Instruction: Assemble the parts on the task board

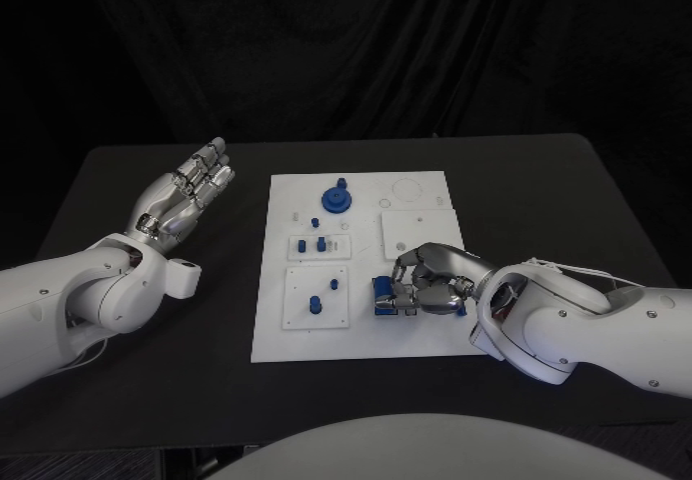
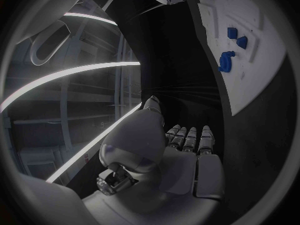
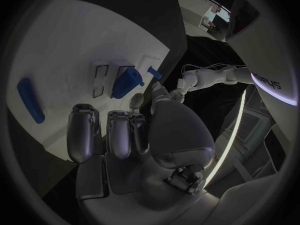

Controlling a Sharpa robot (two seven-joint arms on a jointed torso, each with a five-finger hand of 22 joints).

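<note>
The black table spreads under everything, and the white task board lies flat in the middle of it, long side running away from me.

My right arm comes in over the near right part of the board. My right hand hovers well above the board there with its fingers curled down and in toward the palm, higher than a blue part at the board's near middle. From the head view my fingertips seem to be against that part, but my hand is too high to hold it. In my right wrist view the fingers bend forward over the white surface, and a blue wedge-shaped part stands just past them beside two slots, with a long blue piece lying well apart on the board.

My left arm lies over the bare table, well clear of the board's left edge. My left hand is flat and stretched, fingers straight and side by side, holding nothing.

On the far half of the board stands a round blue gear-like part. Nearer, small blue pegs stand on a narrow plate, and two more small pegs on the plate below it.
</note>
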